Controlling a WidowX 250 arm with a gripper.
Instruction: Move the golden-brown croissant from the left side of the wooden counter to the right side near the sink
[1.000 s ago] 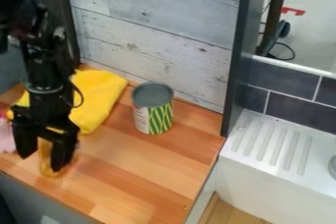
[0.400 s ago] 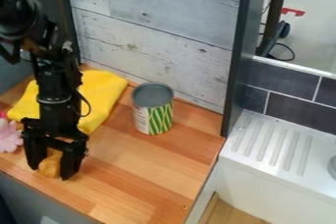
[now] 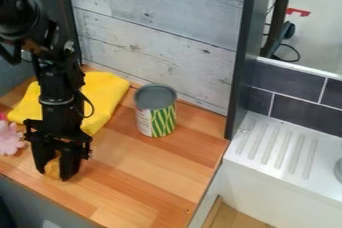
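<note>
Two fingers of the black gripper (image 3: 53,174) have drawn closer together over the last moment, and the gap between them now looks taken up by a small golden-brown lump (image 3: 52,168). A second ago they stood wider and a little further left; since then the arm has shifted slightly right, bringing them down around the lump. It appears clamped between the fingertips, though how firmly I cannot tell, as the fingers cover its sides. I judge that lining up is finished and the grasp is just being made, with no lift visible.

The lump sits low between the fingers, near the front edge of the wooden countertop (image 3: 153,172). Just beside the gripper, on the left of the view, is a pink flower-shaped item (image 3: 9,139). Behind lies a folded yellow cloth (image 3: 103,97), and to its right a green-and-yellow patterned tin can (image 3: 157,117) stands upright, well apart from the gripper. None of these three shows any clear shift.
</note>
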